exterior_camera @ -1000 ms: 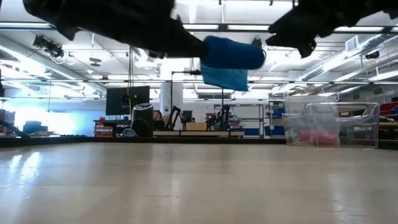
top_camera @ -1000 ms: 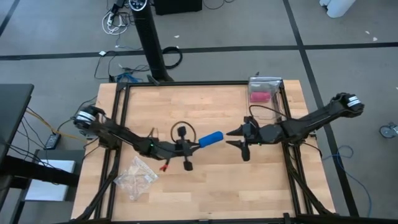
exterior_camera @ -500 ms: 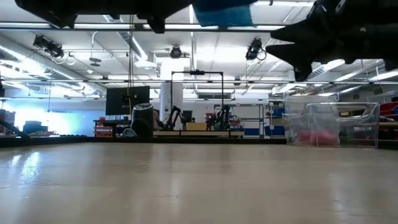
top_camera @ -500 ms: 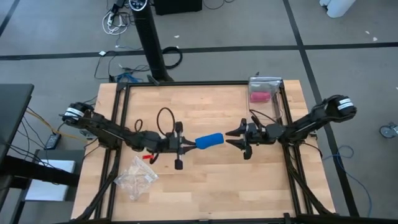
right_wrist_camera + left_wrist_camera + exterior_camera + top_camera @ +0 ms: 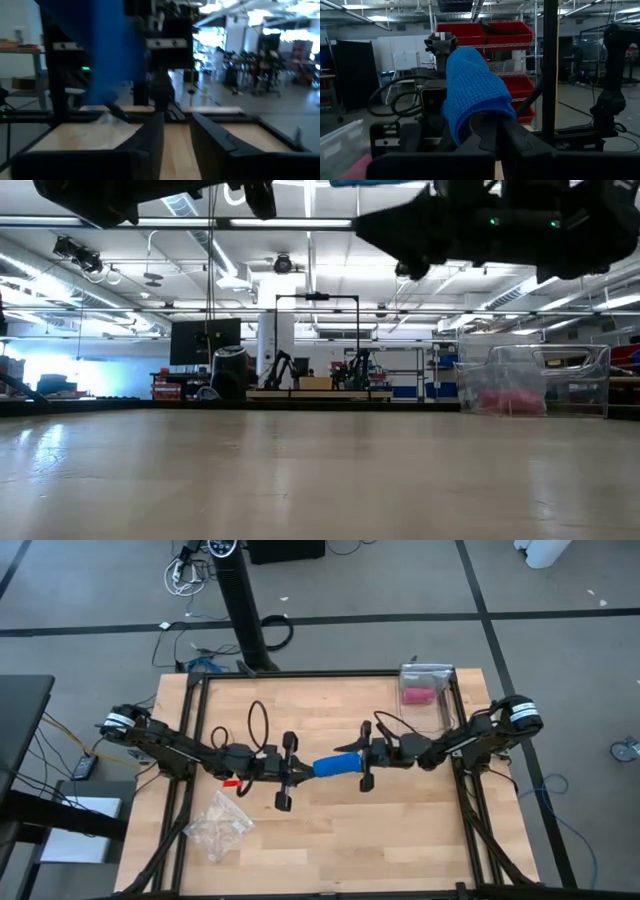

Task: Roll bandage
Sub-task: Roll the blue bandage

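Note:
The bandage (image 5: 335, 764) is a bright blue roll held in the air over the middle of the table, lying level and pointing right. My left gripper (image 5: 296, 770) is shut on its left end. In the left wrist view the roll (image 5: 472, 90) sticks out past my fingers. My right gripper (image 5: 362, 757) is open at the roll's right end. In the right wrist view the roll (image 5: 107, 50) is a blue blur beside one finger, not between the two. In the low view only a blue sliver (image 5: 370, 183) shows at the top edge. My left gripper pinches the roll's near end (image 5: 479, 116) between its two fingers, coming level from the table's left and lying along the roll. The roll is lifted clear of the table and stands straight out from the fingers. My right gripper: I cannot tell whether it touches the roll's right end (image 5: 352, 759).
A clear box (image 5: 427, 688) holding a pink roll (image 5: 418, 694) stands at the far right; it also shows in the low view (image 5: 535, 380). A crumpled clear plastic bag (image 5: 220, 825) lies at the near left. A small red piece (image 5: 232, 782) shows by my left arm.
My left gripper has gone up and a little toward the table's left with the roll, which has risen almost out of the low view. My right gripper has gone toward the table's left, up to the roll's right end.

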Controlling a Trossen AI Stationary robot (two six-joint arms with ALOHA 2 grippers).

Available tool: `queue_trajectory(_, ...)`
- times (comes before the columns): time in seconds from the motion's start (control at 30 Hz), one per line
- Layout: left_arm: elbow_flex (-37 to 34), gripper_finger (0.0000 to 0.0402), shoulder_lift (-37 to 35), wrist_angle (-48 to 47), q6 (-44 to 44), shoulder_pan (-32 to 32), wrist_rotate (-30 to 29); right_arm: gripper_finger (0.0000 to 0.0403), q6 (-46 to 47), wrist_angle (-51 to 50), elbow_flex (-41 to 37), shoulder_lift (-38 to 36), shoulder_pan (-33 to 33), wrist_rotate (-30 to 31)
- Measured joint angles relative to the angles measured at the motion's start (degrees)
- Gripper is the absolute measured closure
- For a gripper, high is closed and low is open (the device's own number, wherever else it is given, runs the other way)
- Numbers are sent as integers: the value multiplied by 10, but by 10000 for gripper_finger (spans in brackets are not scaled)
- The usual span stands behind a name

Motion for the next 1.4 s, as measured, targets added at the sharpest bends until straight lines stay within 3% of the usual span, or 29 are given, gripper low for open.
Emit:
queue_trajectory(0.27,0,394,0,-25,27,11,-40,398,-21,1,20,3,25,-21)
queue_trajectory(0.67,0,394,0,-71,32,18,-79,400,-32,36,20,1,55,-21)
queue_trajectory(1.1,0,394,1,-85,30,14,-77,398,-32,33,20,1,46,-20)
queue_trajectory(1.23,0,394,1,-71,29,14,-73,375,-27,-20,20,-23,66,-13)
queue_trajectory(1.4,0,394,0,-64,28,14,-62,336,-15,-164,20,-67,96,69)
